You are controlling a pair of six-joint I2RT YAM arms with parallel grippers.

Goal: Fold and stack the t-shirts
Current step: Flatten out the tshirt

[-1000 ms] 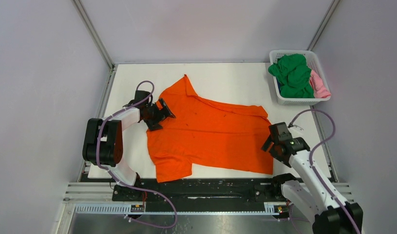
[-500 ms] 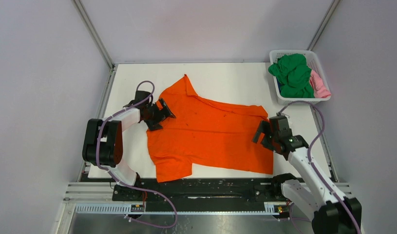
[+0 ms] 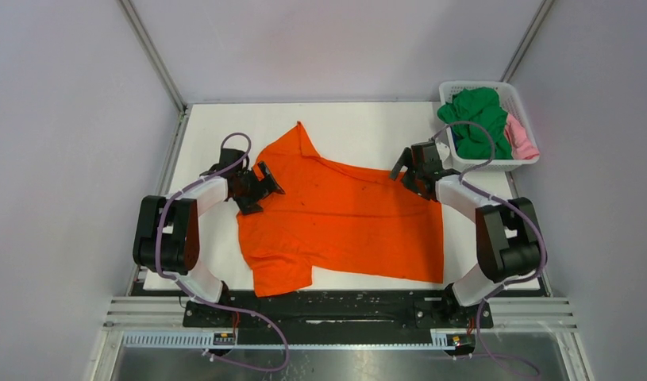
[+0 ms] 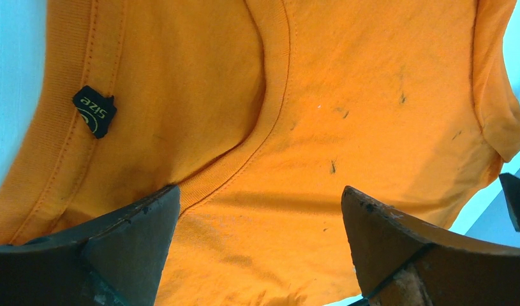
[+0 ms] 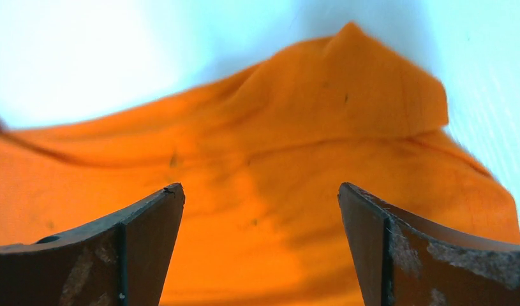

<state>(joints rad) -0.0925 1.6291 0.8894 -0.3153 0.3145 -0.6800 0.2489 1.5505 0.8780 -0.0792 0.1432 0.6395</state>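
On the white table (image 3: 367, 127), we find the orange t-shirt (image 3: 344, 226) spread flat; a green t-shirt (image 3: 479, 119) and a pink t-shirt (image 3: 520, 139) lie in the basket (image 3: 506, 165). The left gripper (image 3: 269, 182) stands released over its collar, and the right gripper (image 3: 405, 167), likewise released, is at its far right corner.

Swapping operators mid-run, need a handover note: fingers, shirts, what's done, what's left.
Left gripper: open, over the collar of the orange t-shirt, nothing clamped.
Right gripper: open, over that shirt's far right corner, nothing held.
The orange t-shirt lies spread out on the table, unfolded. The green t-shirt and pink t-shirt are bundled in the white basket at the far right.
Done: one shirt laid out.
Left: fold it, then fold and stack the others.
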